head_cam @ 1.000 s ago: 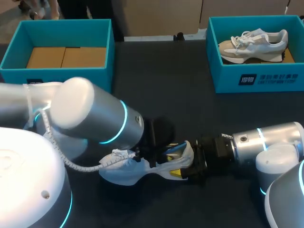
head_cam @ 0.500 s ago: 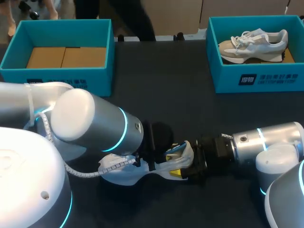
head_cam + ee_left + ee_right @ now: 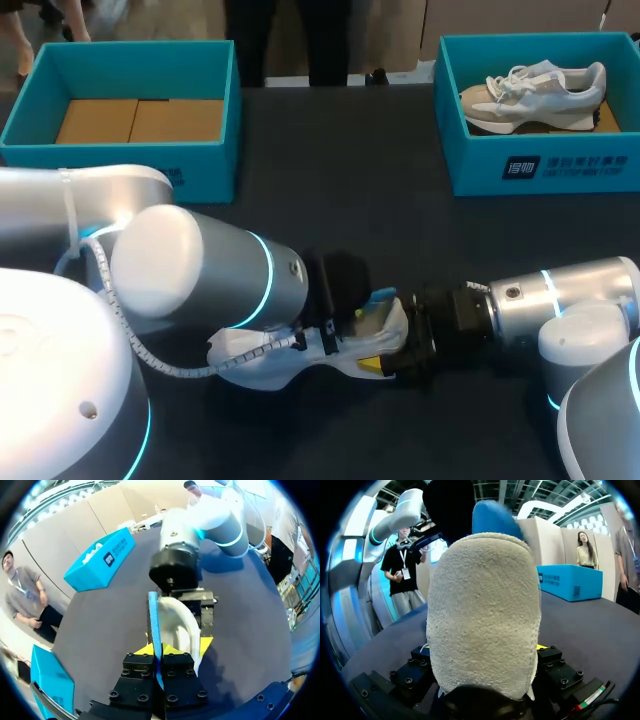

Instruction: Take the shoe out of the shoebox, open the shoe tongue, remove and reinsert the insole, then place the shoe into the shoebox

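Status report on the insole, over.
Left gripper shut on thin blue insole. Right gripper shut on heel of pale grey sneaker on the dark table. Right teal shoebox holds another sneaker; left teal shoebox holds only cardboard.

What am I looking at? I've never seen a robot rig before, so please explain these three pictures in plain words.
This is a robot with two arms at a dark table. The head view looks down from above and behind the robot. The left arm comes in from the left and the right arm from the right. The two round pictures come from a camera on each wrist, looking out along that arm's fingers. Two blue boxes stand on the table. The left box holds only cardboard, and the right box holds a spare shoe. Another shoe lies between the arms. The right fingers grip its heel, and the left fingers pinch a blue insole at its opening.
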